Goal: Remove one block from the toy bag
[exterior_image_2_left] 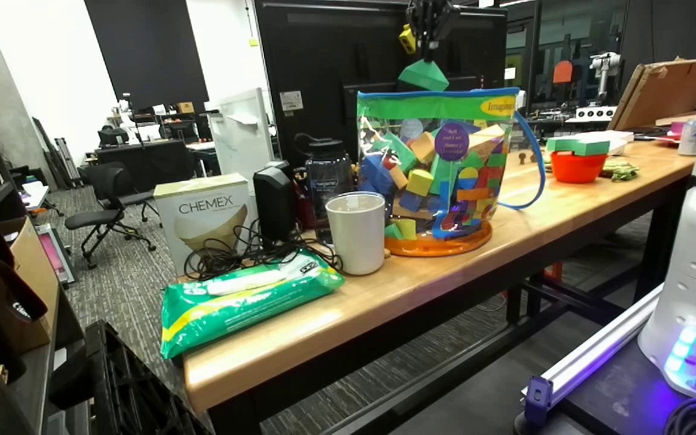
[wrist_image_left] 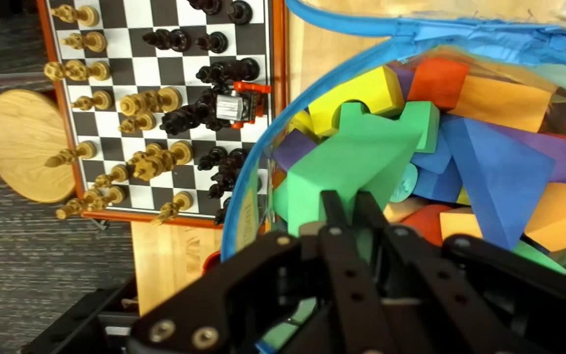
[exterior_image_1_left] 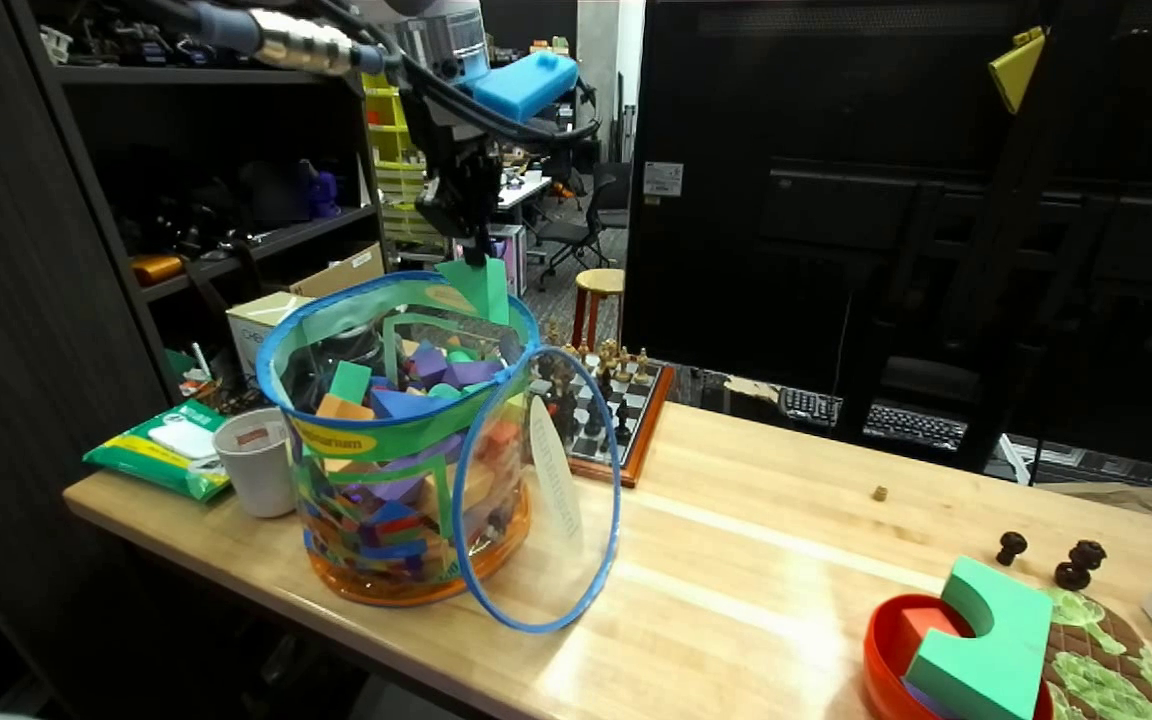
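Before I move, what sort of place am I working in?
Probably a robotics lab with office space: what looks like another robot arm stands in the background, an office chair is on the floor, and a keyboard shows beyond the table.

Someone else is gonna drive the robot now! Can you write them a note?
Gripper: shut on the green block.
Where: block held over the opening of the toy bag, at or just above its blue rim; bag standing on the table, other blocks inside.
Done: one block gripped and clear of the pile.
Left: probably raise it a little, carry it past the rim and set it down; the task names no spot.
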Robot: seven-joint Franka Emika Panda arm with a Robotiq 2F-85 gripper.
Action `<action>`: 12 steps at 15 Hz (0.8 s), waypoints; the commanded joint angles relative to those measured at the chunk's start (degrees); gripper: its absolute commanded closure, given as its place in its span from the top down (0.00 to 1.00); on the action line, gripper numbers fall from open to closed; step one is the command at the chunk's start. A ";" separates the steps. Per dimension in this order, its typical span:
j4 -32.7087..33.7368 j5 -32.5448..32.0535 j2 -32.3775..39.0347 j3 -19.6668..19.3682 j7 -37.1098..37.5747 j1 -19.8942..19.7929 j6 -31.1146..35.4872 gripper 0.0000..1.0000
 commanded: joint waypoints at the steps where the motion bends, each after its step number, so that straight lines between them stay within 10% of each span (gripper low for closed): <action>1: 1.84 0.39 -2.91 -0.48 3.04 -1.45 -0.05 0.03; 12: 3.47 -4.75 -1.42 -5.45 25.13 -10.81 8.11 0.03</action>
